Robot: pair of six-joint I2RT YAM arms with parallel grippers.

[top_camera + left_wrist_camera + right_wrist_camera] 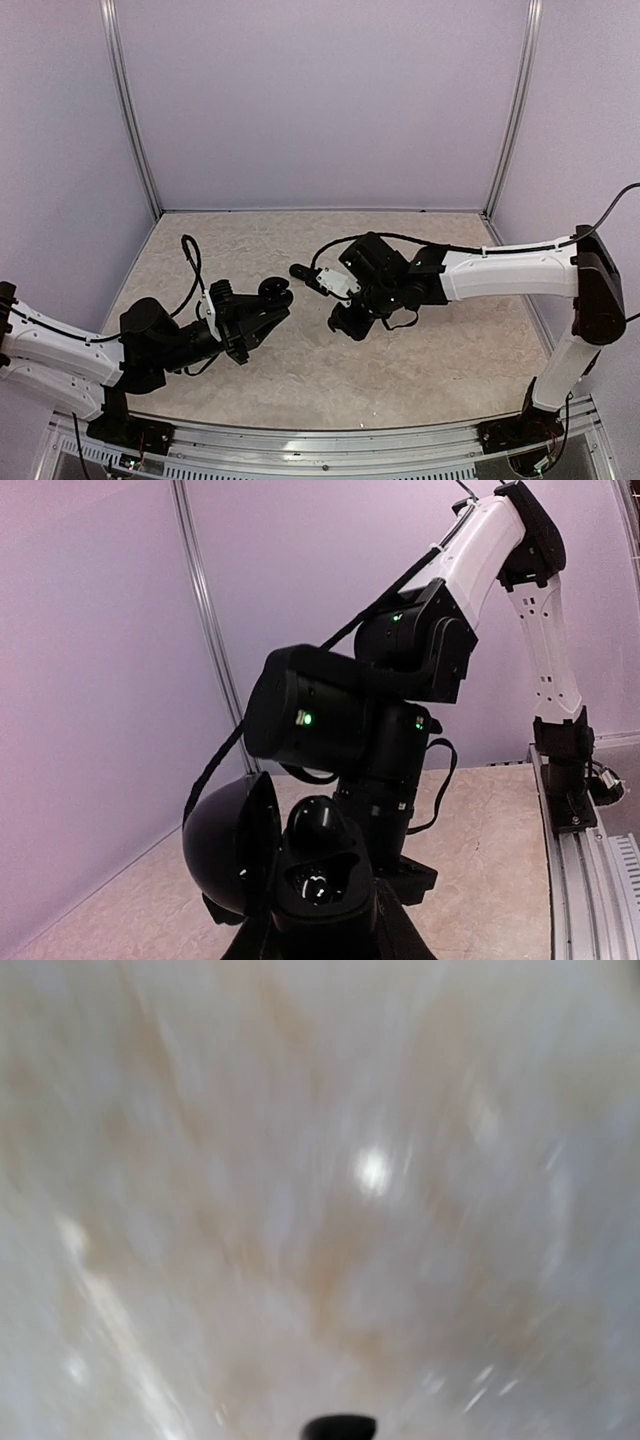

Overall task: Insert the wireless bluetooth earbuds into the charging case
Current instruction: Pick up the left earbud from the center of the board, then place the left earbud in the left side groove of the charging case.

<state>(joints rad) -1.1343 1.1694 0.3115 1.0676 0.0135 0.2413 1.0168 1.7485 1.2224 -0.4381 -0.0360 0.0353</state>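
The small, glossy black, pebble-shaped charging case [322, 888] is held above the table, near the middle of the workspace, with its domed lid [232, 845] swung open to one side. It is clamped at its base by the left gripper [268, 303], whose fingers are pressed together on it.

Inside the base, the moulded wells can be seen, with a bright glint in one of them; whether a bud is already seated there cannot be told. A small rounded black knob [318, 820] is seen at the far rim of the base. It may be one of the tiny black wireless earbuds, but whether it is seated cannot be told.

The right gripper [300, 272] is found low over the table, below and to the right of the open case. Its fingers are together, though the right wrist view is blurred over the marbled beige table [430, 360].

The insertion step is judged not yet to be in hand. For that step, a bud's stem would have to be lined up with its well and lowered gently while the case is held steady.
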